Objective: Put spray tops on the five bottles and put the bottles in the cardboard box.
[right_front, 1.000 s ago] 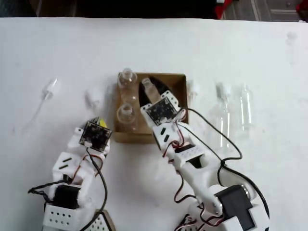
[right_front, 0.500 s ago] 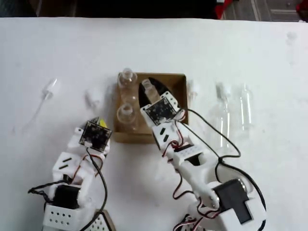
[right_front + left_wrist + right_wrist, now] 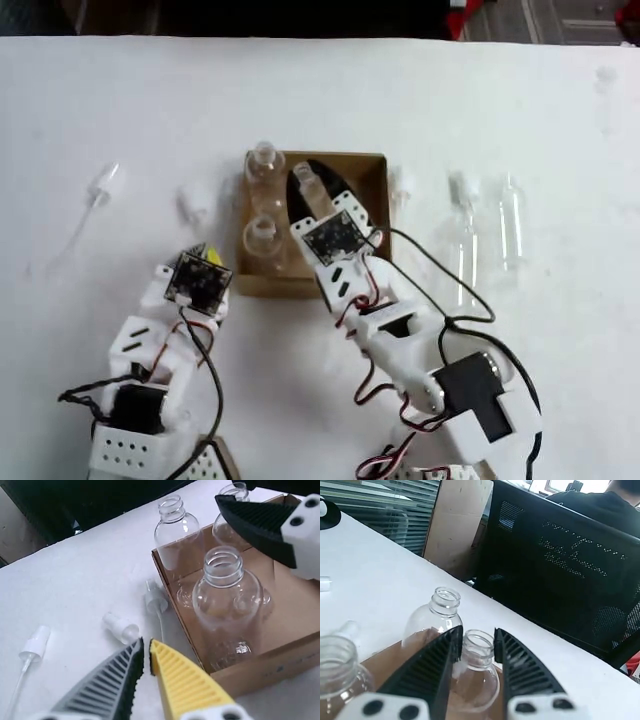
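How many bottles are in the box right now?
3: one bottle at the near left, one at the far left, one in the right gripper; the arm may hide more.

Cardboard box (image 3: 280, 655) is plain brown. The bottle (image 3: 475, 675) at the right gripper (image 3: 477, 632) is clear, and so are the other bottles (image 3: 227, 610). Spray tops (image 3: 120, 627) are white. Table (image 3: 400, 90) is white. Left gripper (image 3: 146, 650) has one grey finger and one yellow, both ribbed. The right gripper's fingers (image 3: 425, 675) are black and ribbed, on white mounts. Chair (image 3: 570, 565) is black mesh.

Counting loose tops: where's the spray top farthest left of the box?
In the high view, the far spray top lies on the table, left of a nearer spray top and the cardboard box.
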